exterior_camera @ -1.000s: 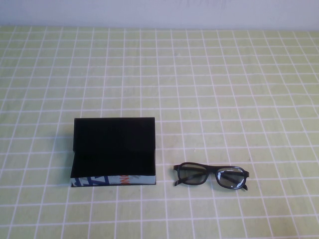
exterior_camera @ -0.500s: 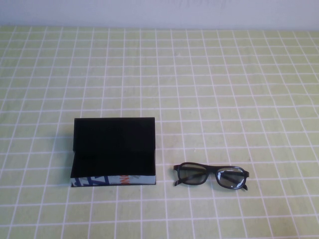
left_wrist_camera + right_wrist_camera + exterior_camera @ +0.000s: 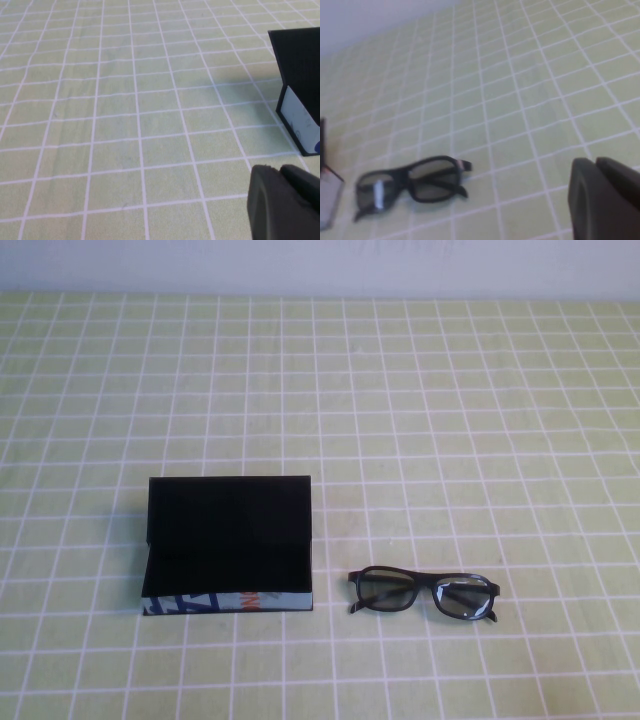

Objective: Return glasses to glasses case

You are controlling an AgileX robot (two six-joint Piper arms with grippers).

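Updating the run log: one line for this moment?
glasses: on table, right of glasses case | lid open | left end effector: parked | right end effector: shut, empty

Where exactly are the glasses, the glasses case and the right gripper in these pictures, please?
glasses (image 3: 424, 594): high view, on the bridge of the frame.
glasses case (image 3: 230, 512): high view, on the raised lid's black lining.
right gripper (image 3: 601, 200): right wrist view, on its shut fingers.

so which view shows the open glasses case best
The high view: the whole glasses case shows, lid up, empty black inside, patterned front, left of the glasses. The left wrist view catches only one end beyond the left gripper; the right wrist view, with the shut right gripper, only an edge sliver.
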